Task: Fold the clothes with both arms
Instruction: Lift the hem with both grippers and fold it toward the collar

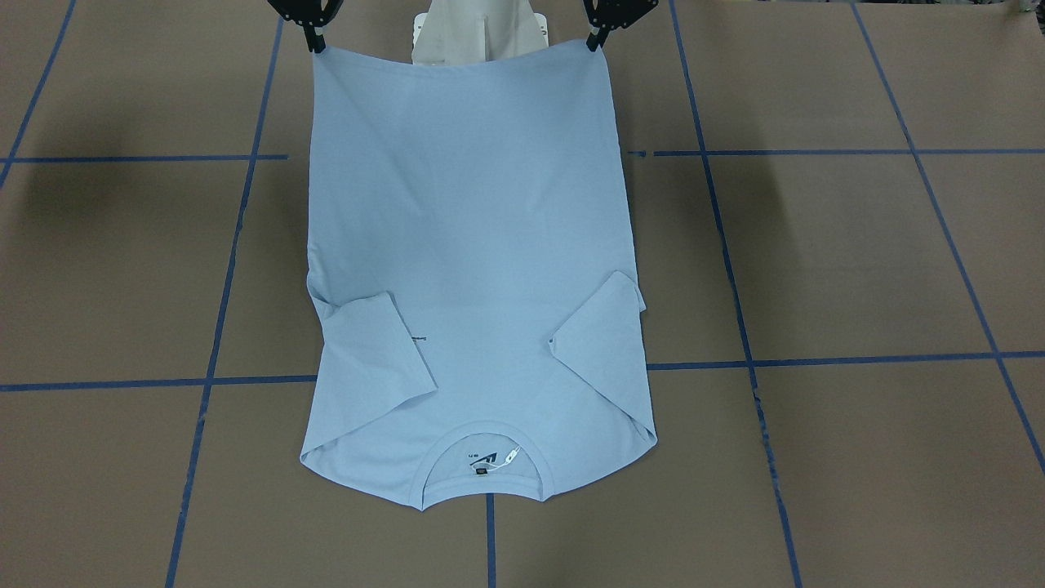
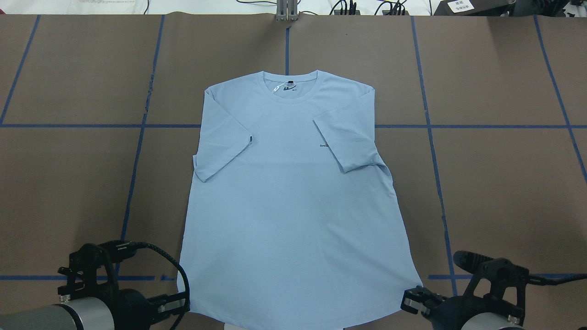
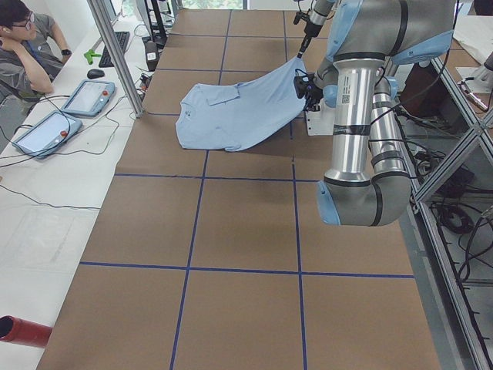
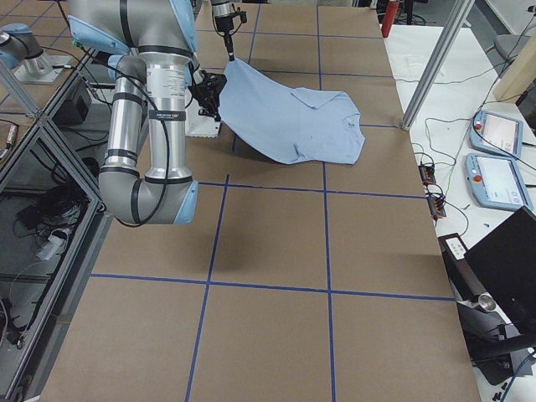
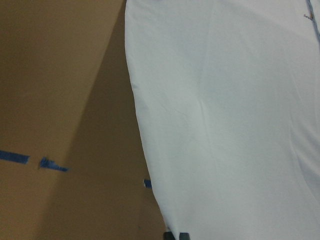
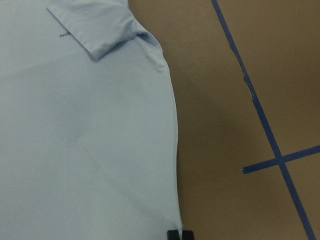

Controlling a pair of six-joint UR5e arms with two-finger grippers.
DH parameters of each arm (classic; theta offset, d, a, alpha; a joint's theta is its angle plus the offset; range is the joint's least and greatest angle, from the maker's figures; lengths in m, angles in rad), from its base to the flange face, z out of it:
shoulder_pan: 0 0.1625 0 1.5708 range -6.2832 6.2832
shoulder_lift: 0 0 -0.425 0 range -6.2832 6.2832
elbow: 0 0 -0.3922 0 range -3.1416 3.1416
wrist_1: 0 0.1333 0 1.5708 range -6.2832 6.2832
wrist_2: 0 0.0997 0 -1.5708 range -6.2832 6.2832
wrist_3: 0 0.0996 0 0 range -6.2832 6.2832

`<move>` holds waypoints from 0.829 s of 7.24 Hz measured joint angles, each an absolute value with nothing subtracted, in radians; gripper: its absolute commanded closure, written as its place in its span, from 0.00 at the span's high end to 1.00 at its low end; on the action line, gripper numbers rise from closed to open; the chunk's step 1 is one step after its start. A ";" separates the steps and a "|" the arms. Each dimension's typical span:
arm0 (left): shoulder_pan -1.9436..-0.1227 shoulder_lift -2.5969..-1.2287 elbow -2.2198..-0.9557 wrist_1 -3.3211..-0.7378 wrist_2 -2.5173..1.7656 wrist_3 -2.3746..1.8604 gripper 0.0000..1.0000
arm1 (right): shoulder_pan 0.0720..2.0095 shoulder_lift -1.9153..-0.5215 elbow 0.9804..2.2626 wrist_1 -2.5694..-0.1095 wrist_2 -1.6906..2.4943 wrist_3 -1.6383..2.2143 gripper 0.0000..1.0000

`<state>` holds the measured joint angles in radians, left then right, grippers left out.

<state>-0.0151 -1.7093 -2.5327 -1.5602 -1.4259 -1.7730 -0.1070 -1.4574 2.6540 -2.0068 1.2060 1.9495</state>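
Note:
The light blue T-shirt (image 1: 465, 245) lies front up with both sleeves folded in over its chest; it also shows in the overhead view (image 2: 289, 206). The collar with the neck label (image 2: 288, 87) points away from me. The chest print is mostly hidden under a sleeve. My left gripper (image 1: 594, 42) is shut on one hem corner, my right gripper (image 1: 315, 45) on the other. In the side views the hem end hangs raised above the table (image 3: 239, 112) while the collar end rests on it. Both arms show in the overhead view, left (image 2: 183, 306) and right (image 2: 408, 302).
The brown table cover (image 2: 495, 183) carries a grid of blue tape lines. The white pedestal base (image 1: 478, 37) stands just behind the raised hem. An operator (image 3: 23, 38) sits beyond the table's far side, with tablets (image 3: 46, 131) and a metal post (image 3: 115, 54) there.

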 measured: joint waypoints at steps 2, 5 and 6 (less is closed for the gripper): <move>-0.145 -1.840 -2.549 -1.451 -1.530 -1.632 0.00 | 0.065 -1.319 2.659 -2.065 1.305 1.749 0.00; -0.400 -1.944 -2.477 -1.385 -1.626 -1.377 0.00 | 0.392 -1.143 2.494 -2.065 1.481 1.516 0.00; -0.469 -1.970 -2.421 -1.385 -1.641 -1.310 0.00 | 0.472 -1.112 2.430 -2.049 1.504 1.468 0.00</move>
